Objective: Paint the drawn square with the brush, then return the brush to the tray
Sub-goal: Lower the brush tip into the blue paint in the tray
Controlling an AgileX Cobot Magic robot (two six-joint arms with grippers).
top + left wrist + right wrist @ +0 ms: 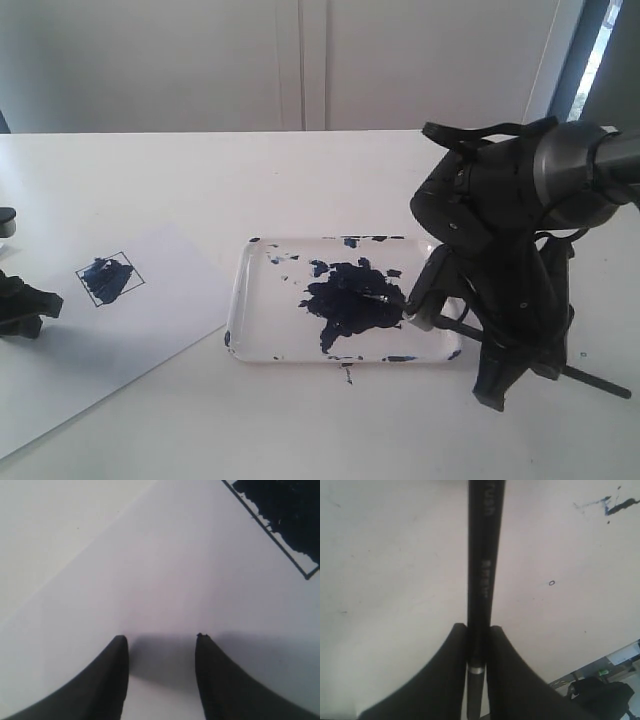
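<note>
The right gripper, at the tray's right end, is clenched on the brush, whose tip lies over the tray's paint blob. Left of the tray lies the paper sheet, bearing the smeared drawn square. Farther left of the tray, the left gripper hangs closed and empty over that sheet.

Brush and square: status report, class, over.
Right gripper shut on brush, tip at tray paint. Left gripper closed over paper. Drawn square smeared dark. No obstruction seen.
</note>
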